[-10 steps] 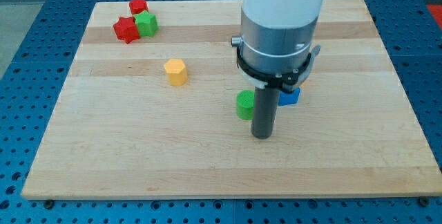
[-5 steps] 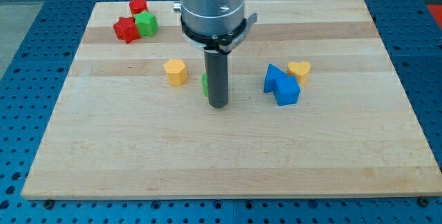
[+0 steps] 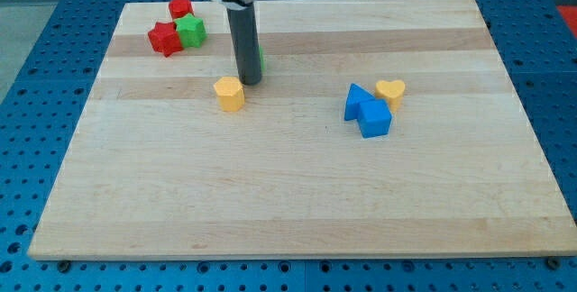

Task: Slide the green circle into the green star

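Camera view: my tip [image 3: 249,81] rests on the board [image 3: 297,193], bare rod, holding nothing. Green circle [image 3: 260,59] mostly hidden behind the rod, touching. Green star [image 3: 190,31] at 10 o'clock, well apart.

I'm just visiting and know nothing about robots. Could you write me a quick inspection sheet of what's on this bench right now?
Surface: wooden board lying on a blue perforated bench.
Job's things: green star near the view's top left; green circle almost wholly hidden behind the rod, only a green sliver showing at its right edge.
Clutter: red star and a red block against the green star; yellow block; blue blocks with a yellow heart beside them.
End effector: no gripper, only a dark rod; my tip sits just up and right of the yellow block, in front of the green circle.
Cables: nothing seen.
Surroundings: a grey surface beyond the bench at far left, something red at the far right edge.
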Motion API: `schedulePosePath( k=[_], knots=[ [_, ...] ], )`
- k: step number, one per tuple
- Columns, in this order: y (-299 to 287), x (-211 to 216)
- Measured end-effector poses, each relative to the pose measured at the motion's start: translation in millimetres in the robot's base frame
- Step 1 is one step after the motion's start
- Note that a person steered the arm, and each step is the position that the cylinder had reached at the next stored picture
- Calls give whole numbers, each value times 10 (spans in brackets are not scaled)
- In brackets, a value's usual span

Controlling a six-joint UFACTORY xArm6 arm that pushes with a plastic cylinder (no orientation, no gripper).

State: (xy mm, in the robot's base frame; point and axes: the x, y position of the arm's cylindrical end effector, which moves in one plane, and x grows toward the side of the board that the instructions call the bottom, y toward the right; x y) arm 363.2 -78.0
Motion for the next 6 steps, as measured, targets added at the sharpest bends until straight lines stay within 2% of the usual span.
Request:
schedulePosePath(
  k=[3,5,6],
  knots=[
    [6,-556],
    [320,-827],
    [157,-945]
  ],
)
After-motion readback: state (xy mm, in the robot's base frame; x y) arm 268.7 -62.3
